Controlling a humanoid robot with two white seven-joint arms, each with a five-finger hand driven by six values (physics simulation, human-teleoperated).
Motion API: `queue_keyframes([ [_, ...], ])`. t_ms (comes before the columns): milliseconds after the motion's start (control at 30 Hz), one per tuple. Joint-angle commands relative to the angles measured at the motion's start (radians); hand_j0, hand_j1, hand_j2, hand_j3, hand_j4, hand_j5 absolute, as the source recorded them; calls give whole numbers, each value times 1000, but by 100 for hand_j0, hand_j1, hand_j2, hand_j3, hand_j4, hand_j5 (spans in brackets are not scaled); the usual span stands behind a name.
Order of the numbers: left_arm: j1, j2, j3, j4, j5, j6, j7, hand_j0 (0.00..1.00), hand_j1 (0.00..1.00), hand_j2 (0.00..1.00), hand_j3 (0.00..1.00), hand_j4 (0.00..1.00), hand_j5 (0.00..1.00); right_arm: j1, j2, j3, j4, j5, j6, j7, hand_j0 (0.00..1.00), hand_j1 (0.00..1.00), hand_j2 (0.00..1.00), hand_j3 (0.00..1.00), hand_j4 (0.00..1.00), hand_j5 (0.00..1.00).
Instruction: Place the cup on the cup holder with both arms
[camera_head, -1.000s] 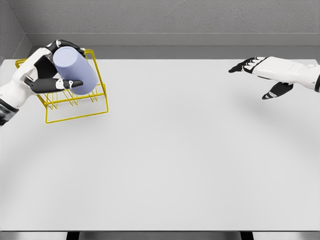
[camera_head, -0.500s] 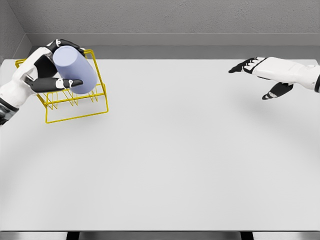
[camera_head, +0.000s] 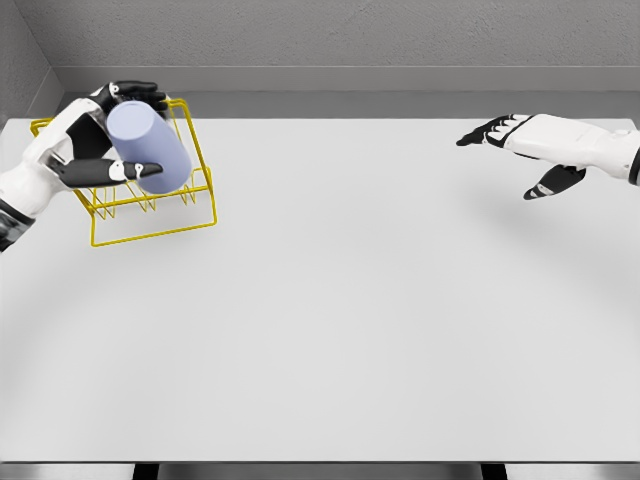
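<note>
Since a second ago the left hand has loosened slightly, its upper fingers lifting off the lavender cup, thumb still beneath it. The cup lies tilted in the yellow wire cup holder at the surface's far left, so release looks underway. The right hand hovers spread, empty.

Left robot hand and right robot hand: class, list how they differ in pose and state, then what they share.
The left robot hand is curled around the lilac cup; the right robot hand holds nothing, fingers spread. The left robot hand sits at the yellow holder at the table's far left; the right robot hand hovers at its far right, away from both. Both are white with black fingers.
</note>
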Motion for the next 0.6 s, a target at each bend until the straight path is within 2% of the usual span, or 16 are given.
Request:
queue_keyframes([
  [0,0,3,0,-1,3,0,0,95,95,95,95,95,95,0,-1,-1,-1,-6,2,0,100,100,100,100,100,100],
  [433,14,3,0,-17,6,-8,-11,95,95,95,95,95,95,0,0,-1,-4,-5,2,-2,100,100,100,100,100,100],
  [500,15,9,0,-75,9,-13,-90,100,100,100,100,100,100,-2,2,-1,-4,-5,2,-2,100,100,100,100,100,100],
  [567,23,18,0,-153,17,-74,-90,100,100,100,100,100,100,0,2,-1,-4,-5,2,-4,100,100,100,100,100,100],
])
